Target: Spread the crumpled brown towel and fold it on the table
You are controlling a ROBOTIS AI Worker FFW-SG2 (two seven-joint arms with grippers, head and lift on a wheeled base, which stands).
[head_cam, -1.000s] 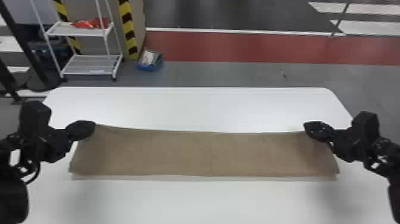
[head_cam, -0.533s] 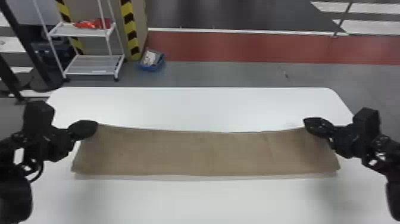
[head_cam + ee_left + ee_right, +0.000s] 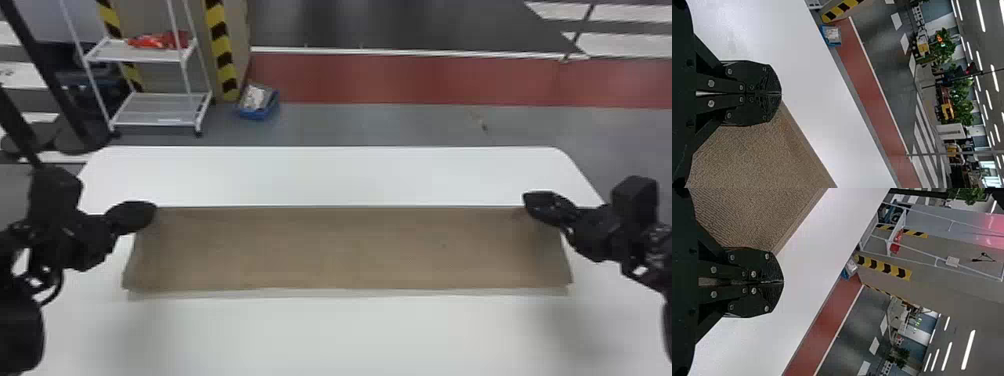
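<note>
Two corners of the brown towel (image 3: 350, 248) were pinched tight, one in my left gripper (image 3: 152, 212), one in my right gripper (image 3: 529, 201), stretching it over the white table (image 3: 320, 335). I judged spreading mostly done, laying flat and folding left.

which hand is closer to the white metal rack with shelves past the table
Left. The left hand is at the brown cloth towel's far left corner, on the white metal rack's side; the right hand is at its far right corner, across from the rack.
</note>
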